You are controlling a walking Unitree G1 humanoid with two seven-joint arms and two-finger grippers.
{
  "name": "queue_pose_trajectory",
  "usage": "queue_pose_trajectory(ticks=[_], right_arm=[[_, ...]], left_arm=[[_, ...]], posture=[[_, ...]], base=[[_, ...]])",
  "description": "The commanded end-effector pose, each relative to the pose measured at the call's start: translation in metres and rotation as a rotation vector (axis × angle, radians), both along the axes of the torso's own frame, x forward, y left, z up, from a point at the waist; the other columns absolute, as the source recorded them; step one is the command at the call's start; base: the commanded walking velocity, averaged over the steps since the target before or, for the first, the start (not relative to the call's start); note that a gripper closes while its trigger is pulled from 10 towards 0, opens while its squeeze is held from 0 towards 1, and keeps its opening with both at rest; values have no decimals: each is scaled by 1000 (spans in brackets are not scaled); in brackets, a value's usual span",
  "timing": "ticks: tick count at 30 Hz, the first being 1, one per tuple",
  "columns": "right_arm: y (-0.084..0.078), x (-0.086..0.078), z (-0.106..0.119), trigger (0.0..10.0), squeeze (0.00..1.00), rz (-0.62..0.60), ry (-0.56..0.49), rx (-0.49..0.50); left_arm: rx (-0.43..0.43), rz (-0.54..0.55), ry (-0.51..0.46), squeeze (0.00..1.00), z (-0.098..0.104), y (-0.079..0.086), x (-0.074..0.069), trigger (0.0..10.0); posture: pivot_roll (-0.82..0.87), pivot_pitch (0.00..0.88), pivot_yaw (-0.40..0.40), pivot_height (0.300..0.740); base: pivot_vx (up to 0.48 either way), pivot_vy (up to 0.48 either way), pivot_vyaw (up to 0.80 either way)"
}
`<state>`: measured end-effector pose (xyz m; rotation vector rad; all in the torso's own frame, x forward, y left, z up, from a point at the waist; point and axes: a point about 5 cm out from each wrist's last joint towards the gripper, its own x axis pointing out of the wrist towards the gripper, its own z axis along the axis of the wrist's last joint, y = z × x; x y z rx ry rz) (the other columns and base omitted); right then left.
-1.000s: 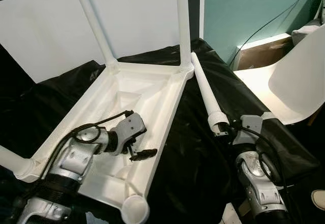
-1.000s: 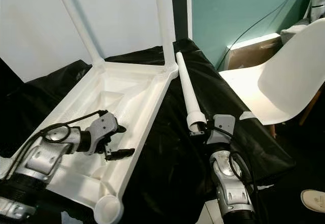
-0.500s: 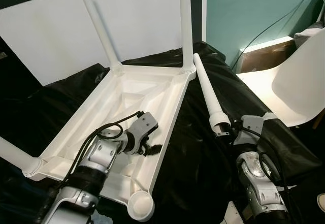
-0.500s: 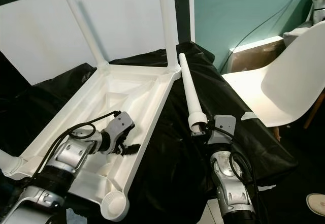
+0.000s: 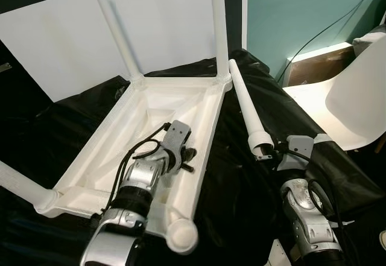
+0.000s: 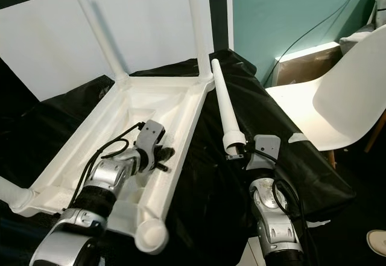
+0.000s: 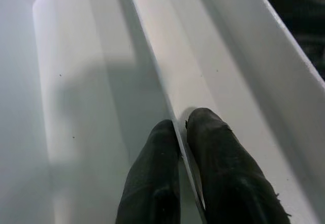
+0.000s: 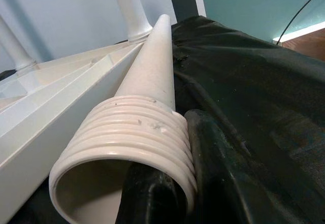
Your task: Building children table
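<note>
The white table (image 5: 151,121) lies upside down on a black sheet (image 5: 241,175), its long axis running from 7 o'clock to 1 o'clock. Two legs (image 5: 218,25) stand upright at its far corners, a third (image 5: 18,184) sticks out at 8 o'clock, and the near corner socket (image 5: 182,236) at 6 o'clock is bare.

The left end effector (image 5: 188,160) reaches over the underside at centre, fingers (image 7: 157,168) nearly pressed together — they pinch a thin rib (image 7: 167,102) of the table between them.

The loose leg (image 5: 244,106) lies on the sheet just beside the table's right rim, long axis from 5 o'clock to 12 o'clock, narrow tip pointing away toward the far right corner, threaded end (image 8: 127,148) toward the robot. The right end effector (image 5: 265,152) at 4 o'clock grips that threaded rim, one finger inside and one outside.

A white chair (image 6: 338,97) stands at 3 o'clock.
</note>
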<state>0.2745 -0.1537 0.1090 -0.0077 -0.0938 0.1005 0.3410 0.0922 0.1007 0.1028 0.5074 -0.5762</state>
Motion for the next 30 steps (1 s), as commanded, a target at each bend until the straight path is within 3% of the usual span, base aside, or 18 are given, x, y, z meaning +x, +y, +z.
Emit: queue_pose_trajectory(ticks=[1,2,3,5,6,8,10,15,24,30], right_arm=[[9,0,3,10000,0,39,-19,-3],[9,0,3,10000,0,39,-19,-3],[9,0,4,10000,0,39,-20,-3],[9,0,4,10000,0,39,-20,-3],[10,0,4,10000,0,39,-20,-2],[10,0,4,10000,0,39,-20,-2],[11,0,4,10000,0,40,-18,0],[12,0,3,10000,0,42,-17,1],[0,6,37,10000,0,-88,-198,-85],[0,7,43,10000,0,-87,-219,-90]], left_arm=[[131,343,1,0,-16,24,2,0],[131,343,1,0,-16,24,2,0],[125,440,-8,0,-15,30,4,0],[125,440,-8,0,-15,30,4,0],[121,552,-18,0,-15,37,5,0],[121,552,-18,0,-15,37,5,0],[126,758,-48,0,-15,54,4,0],[140,890,-79,0,-14,67,3,0],[167,905,-72,0,-23,72,-4,0],[145,973,-54,0,-27,75,-8,0]], posture=[[-54,0,150,740],[-54,0,150,740],[-53,0,151,740],[-53,0,151,740],[-53,0,151,740],[-53,0,151,740],[-48,0,149,740],[-45,0,148,740],[-45,0,149,740],[-43,0,144,740]], base=[[0,0,0],[0,0,0],[0,0,0],[0,0,0],[0,0,0],[0,0,0],[0,0,0],[0,0,0],[0,0,0],[0,0,0]])
